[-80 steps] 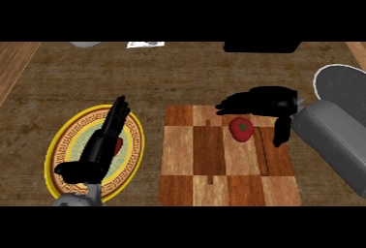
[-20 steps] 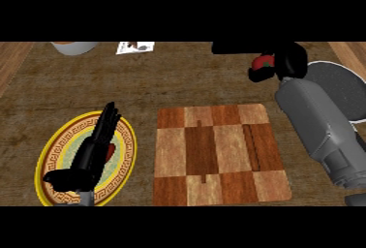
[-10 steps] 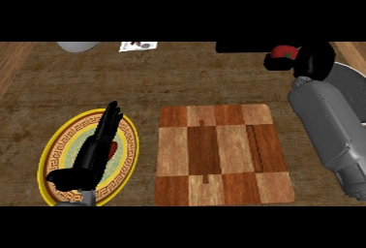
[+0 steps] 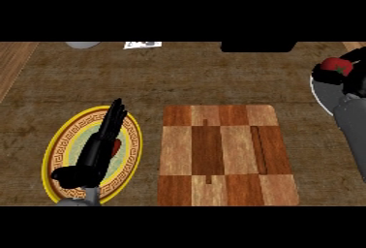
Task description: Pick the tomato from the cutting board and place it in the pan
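We are curling our right robot hand [image 4: 346, 77] around the tomato [image 4: 334, 64], holding it at the view's right edge over the grey pan [image 4: 319, 94], well away from the cutting board [image 4: 225, 155] on the counter [image 4: 178, 77]. We are resting our left robot hand [image 4: 97, 152], fingers straight, over the yellow-rimmed plate [image 4: 61, 145] beside the board.

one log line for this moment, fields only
right robot hand: holds tomato over pan | cutting board: bare | left robot hand: open over plate

Counter [image 4: 214, 77] with board [image 4: 225, 155], plate [image 4: 61, 155]
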`<control>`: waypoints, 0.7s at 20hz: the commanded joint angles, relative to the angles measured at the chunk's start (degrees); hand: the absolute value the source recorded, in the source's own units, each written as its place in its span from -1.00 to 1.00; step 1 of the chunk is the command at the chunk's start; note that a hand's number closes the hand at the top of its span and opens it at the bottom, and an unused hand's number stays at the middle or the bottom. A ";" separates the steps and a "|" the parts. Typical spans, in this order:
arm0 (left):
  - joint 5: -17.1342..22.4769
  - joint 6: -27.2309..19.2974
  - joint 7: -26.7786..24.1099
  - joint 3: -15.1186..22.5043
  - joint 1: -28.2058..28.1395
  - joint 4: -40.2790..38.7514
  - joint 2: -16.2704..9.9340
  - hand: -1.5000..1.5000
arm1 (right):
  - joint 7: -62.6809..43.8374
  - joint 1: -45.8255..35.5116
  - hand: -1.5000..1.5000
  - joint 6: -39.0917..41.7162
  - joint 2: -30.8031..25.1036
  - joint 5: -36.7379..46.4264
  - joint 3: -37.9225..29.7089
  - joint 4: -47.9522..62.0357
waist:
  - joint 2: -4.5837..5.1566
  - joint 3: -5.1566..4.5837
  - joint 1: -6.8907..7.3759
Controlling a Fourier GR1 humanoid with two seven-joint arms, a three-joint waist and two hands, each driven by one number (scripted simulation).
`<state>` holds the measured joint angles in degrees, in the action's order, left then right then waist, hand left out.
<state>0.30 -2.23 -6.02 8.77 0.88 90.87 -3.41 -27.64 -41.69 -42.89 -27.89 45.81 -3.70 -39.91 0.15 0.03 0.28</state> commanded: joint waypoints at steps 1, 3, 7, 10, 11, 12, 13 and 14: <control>0.42 0.29 0.74 -0.37 2.33 -1.43 0.64 0.00 | 3.42 -1.01 1.00 -5.34 -4.33 2.06 -2.76 8.03 | 0.40 0.04 0.85; 0.23 1.28 0.84 0.11 -0.03 1.03 -0.65 0.00 | 10.07 1.62 1.00 -8.99 -6.11 -1.70 -5.79 8.84 | 0.37 0.10 0.96; -1.46 -0.52 1.34 1.81 1.18 0.41 1.51 0.00 | 19.51 0.52 1.00 -13.16 -7.09 -8.64 -11.95 13.32 | 0.88 0.27 1.95; 0.00 1.65 1.59 0.25 1.35 1.53 -0.54 0.00 | 25.13 -1.13 1.00 -9.83 -10.89 -11.26 -14.61 16.38 | 0.72 0.21 1.85; 0.54 1.82 -1.27 -0.26 1.61 -2.38 0.41 0.00 | 28.34 1.13 1.00 -11.64 -9.91 -12.83 -15.87 16.58 | 1.10 0.29 1.92; -0.80 1.19 -1.55 1.20 1.49 -2.20 1.16 0.00 | 28.45 -0.85 1.00 -10.93 -10.74 -13.13 -16.66 18.39 | 1.17 0.30 2.33; 0.66 1.55 -0.90 0.42 0.70 -0.06 0.93 0.00 | 29.92 -0.38 1.00 -10.65 -11.65 -14.20 -17.79 18.56 | 1.26 0.37 2.81; -0.23 1.45 -1.00 0.66 1.78 -1.10 0.82 0.00 | 30.49 -2.37 1.00 -8.43 -13.37 -14.07 -17.88 19.94 | 1.21 0.32 2.69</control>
<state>0.37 -0.94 -6.27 9.14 2.32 90.26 -2.87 -2.37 -42.34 -52.87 -38.07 34.42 -18.58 -23.43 1.15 0.31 2.44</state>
